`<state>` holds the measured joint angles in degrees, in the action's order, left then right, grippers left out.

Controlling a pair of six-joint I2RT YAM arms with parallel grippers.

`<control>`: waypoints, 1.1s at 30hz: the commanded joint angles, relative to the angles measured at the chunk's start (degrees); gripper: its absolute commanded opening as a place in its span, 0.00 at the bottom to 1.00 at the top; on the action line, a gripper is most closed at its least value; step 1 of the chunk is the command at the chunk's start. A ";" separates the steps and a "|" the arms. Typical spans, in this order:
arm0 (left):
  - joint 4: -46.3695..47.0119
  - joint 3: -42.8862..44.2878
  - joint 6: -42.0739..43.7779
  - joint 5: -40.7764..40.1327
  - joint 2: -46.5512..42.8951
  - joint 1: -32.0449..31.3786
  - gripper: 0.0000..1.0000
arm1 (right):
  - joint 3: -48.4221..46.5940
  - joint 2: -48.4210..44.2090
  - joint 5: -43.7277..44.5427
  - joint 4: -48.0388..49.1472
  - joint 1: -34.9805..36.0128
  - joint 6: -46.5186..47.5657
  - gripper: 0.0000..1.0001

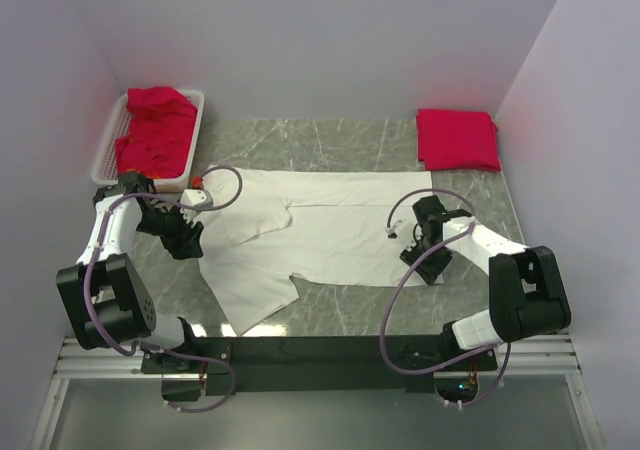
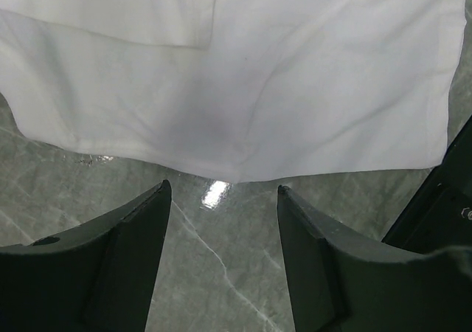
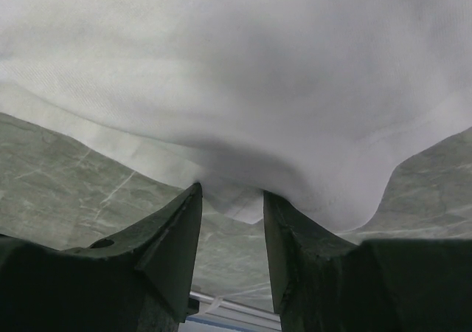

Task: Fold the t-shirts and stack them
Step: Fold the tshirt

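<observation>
Left gripper (image 2: 223, 188), jaws open and empty, faces the shoulder end of the white t-shirt (image 1: 330, 230) spread mid-frame; right gripper (image 3: 231, 192) straddles its edge, grip uncertain. Step, as judged: first fold. Next move likely requires both grippers pinching the cloth firmly before lifting.

Camera inventory, 3 views.

1. Top external: fixed high above and behind the robot, angled down and forward. It is the widest view, taking in the whole table (image 1: 350, 140).
2. Left wrist: looks out past the left gripper (image 2: 223, 187), low and close over the tabletop, facing the left end of the white t-shirt (image 1: 340, 220).
3. Right wrist: looks out past the right gripper (image 3: 231, 190). It is nearer still, and cloth fills most of its frame.

Shared: all 3 show the shirt and table. The 2 wrist views cover its opposite ends.
</observation>
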<state>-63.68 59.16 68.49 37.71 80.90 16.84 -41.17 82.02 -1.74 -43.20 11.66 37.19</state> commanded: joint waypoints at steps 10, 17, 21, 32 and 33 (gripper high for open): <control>-0.74 -1.06 5.15 -0.97 0.83 -0.05 0.66 | 1.70 -0.90 -2.66 -6.46 0.12 6.31 0.53; 1.45 -4.92 7.89 -4.23 -1.18 0.03 0.65 | 3.28 -3.18 -0.03 -4.62 0.12 7.11 0.47; 0.67 -5.98 9.46 -4.23 -1.80 -0.05 0.65 | 3.81 -2.22 1.12 -3.74 0.12 7.02 0.32; 9.97 -18.10 15.27 -10.03 -9.62 -6.02 0.61 | 3.55 -3.18 2.53 -3.47 0.12 5.35 0.18; 11.11 -18.72 14.14 -10.20 -10.06 -6.99 0.61 | 3.55 -3.27 2.35 -3.56 0.12 5.09 0.17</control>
<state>-57.12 41.78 81.21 28.56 72.73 12.03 -39.00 79.64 0.23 -45.63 11.66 43.18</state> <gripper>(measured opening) 0.613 0.178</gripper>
